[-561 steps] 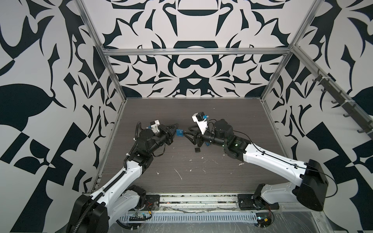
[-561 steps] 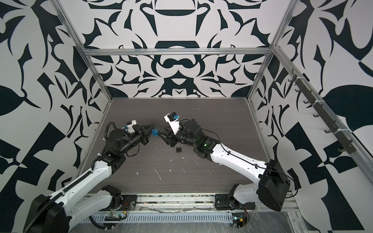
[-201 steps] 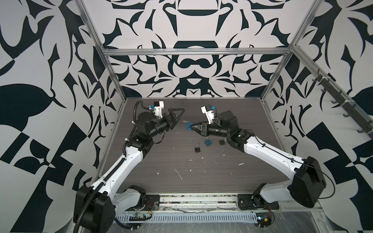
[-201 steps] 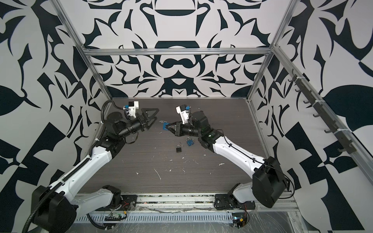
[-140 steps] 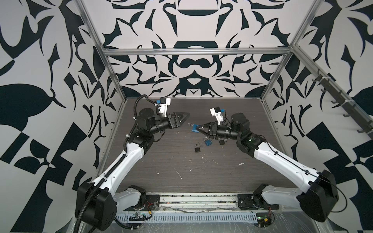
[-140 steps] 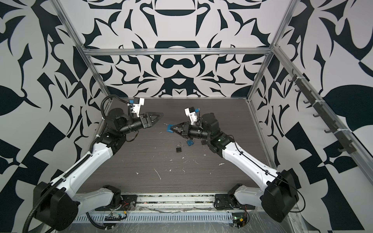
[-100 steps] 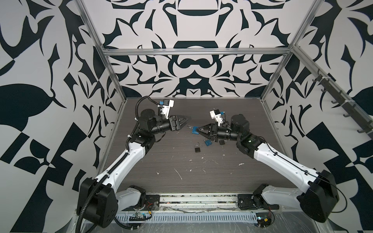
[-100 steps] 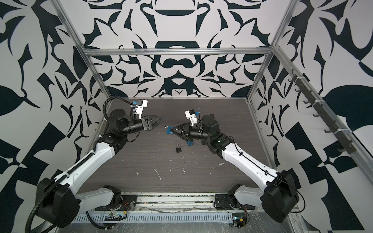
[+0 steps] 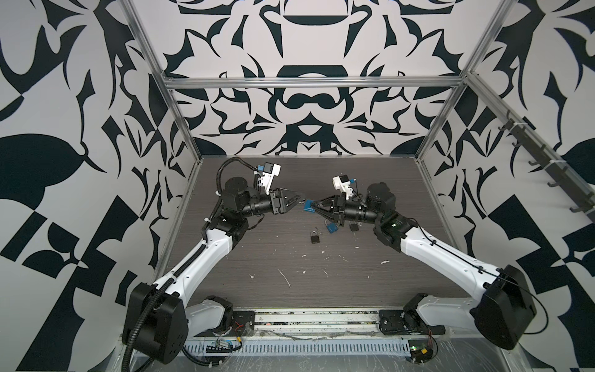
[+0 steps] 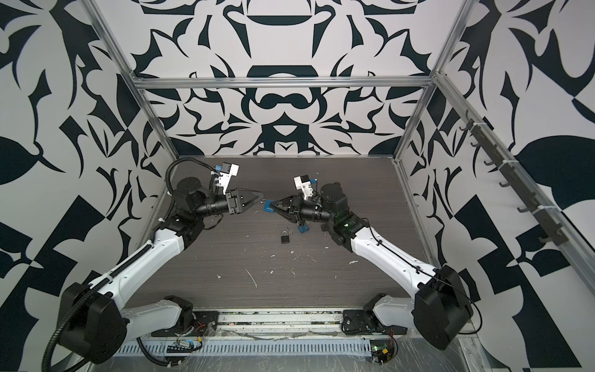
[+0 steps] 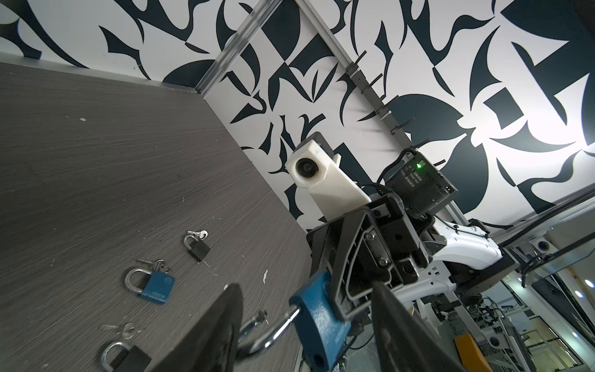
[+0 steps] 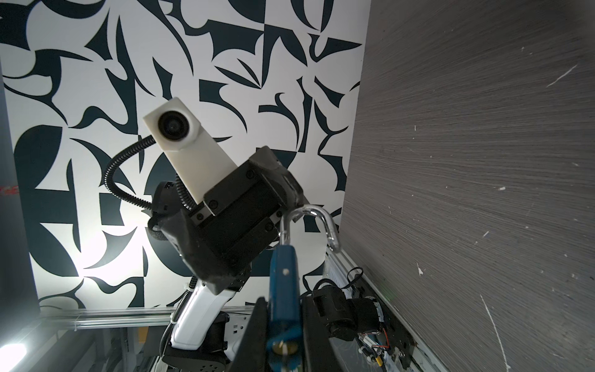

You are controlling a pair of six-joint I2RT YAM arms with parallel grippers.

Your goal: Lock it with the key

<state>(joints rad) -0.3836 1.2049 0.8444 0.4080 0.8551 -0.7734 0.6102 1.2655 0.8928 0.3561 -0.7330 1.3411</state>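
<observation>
1. The right claw point(image 12: 283, 302) was closed on the blue body of a padlock point(image 12: 283, 273) and held it in the air above the tabletop point(image 9: 354, 290).
2. The shackle point(image 12: 317, 219) of this padlock was open and pointed toward the left claw point(image 9: 297, 203).
3. The left claw stood open. In the left wrist view its fingers point(image 11: 222, 325) were on both sides of the shackle, but I could not tell if they touched it.
4. In both top views the two claws faced each other, tip to tip, over the middle of the tabletop.
5. A second blue padlock point(image 9: 331, 227) lay on the tabletop under the right claw, with a black padlock point(image 9: 315, 237) just beside it.
6. A far black padlock point(image 11: 198, 249) lay near them, and one key point(image 11: 198, 233) lay at its shackle.
7. More keys point(image 11: 154, 264) lay at the shackle of the second blue padlock, on the tabletop and apart from both claws.
</observation>
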